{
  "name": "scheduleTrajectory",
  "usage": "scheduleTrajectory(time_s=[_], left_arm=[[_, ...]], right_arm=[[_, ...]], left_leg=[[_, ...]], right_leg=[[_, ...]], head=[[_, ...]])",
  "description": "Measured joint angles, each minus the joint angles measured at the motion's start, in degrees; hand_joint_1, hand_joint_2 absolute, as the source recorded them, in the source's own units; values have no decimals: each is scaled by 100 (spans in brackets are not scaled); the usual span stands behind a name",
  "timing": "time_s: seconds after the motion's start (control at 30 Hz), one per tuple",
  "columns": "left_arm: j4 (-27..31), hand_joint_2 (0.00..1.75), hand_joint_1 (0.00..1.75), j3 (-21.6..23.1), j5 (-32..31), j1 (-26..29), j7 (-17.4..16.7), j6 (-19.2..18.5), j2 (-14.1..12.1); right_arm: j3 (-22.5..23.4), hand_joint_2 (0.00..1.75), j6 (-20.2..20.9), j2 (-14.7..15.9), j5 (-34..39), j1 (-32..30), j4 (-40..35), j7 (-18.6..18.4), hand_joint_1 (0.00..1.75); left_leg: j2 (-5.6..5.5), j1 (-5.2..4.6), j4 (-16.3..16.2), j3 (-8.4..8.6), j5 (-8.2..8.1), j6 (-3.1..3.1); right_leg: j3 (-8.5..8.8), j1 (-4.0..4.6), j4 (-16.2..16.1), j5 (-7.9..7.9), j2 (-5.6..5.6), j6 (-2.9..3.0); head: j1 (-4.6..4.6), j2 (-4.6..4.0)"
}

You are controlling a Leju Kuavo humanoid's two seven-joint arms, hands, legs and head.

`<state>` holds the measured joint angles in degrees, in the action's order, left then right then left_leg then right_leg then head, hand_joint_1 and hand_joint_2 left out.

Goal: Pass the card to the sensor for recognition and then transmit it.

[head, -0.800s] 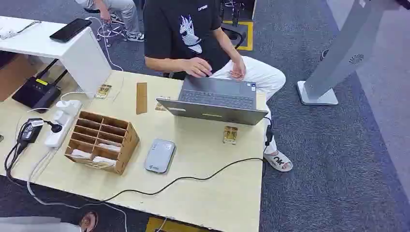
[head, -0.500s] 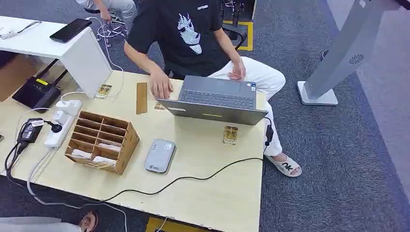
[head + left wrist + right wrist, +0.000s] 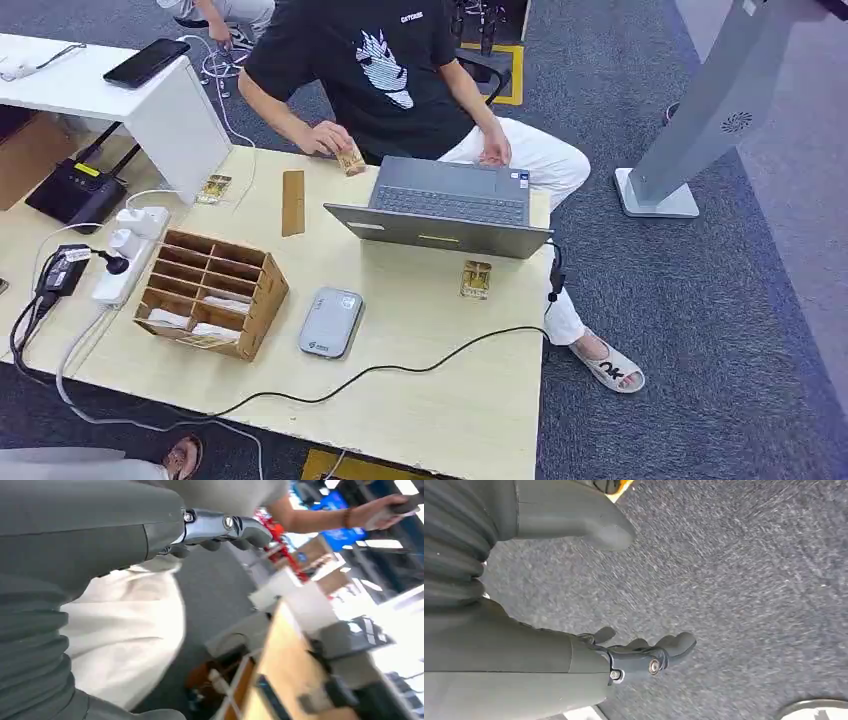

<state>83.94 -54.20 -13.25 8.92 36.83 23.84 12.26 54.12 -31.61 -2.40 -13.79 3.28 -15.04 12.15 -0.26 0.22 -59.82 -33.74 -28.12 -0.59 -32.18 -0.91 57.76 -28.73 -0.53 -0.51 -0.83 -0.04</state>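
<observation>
Head view: a person seated at 12 o'clock of the counter holds a card in one hand, just off the laptop. Another card lies flat at 3 o'clock, near the laptop's front edge. The grey sensor sits mid-counter, just beside the wooden organizer.

Left wrist view: the left hand holds nothing, fingers loosely extended.

Right wrist view: the right hand hangs above grey carpet, fingers spread and empty.
</observation>
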Motion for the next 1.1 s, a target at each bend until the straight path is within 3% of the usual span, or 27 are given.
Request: scheduleTrajectory(time_s=[0.13, 0.6, 0.83, 1.1], left_arm=[[741, 175, 0, 462, -176, 94, 50, -105, -98], [2796, 175, 0, 2381, -1287, 194, -190, -96, -942], [2878, 175, 0, 3191, -1930, -442, -691, -245, -1432], [2405, 175, 0, 3889, -2518, -1490, -1390, -474, -1720]], right_arm=[[120, 175, 20, -48, 37, 5, 9, -61, 0], [435, 175, 223, -208, 35, 43, 70, -313, 0], [439, 175, 238, -225, -136, 57, 87, -442, 0], [393, 175, 232, -245, -450, 62, 111, -656, 0]], left_leg=[[0, 0, 0, 2, 1, 1], [2, 0, -1, 3, 3, 4], [5, 1, -1, 4, 12, 9], [6, 0, -1, 4, 22, 9]], right_leg=[[0, 0, 0, 1, 0, 0], [-1, 0, 2, 3, -1, 3], [-4, 0, 3, 7, -3, 6], [-5, 0, 4, 12, -6, 9]], head=[[-2, 2], [0, 0], [0, 0], [-2, 2]])
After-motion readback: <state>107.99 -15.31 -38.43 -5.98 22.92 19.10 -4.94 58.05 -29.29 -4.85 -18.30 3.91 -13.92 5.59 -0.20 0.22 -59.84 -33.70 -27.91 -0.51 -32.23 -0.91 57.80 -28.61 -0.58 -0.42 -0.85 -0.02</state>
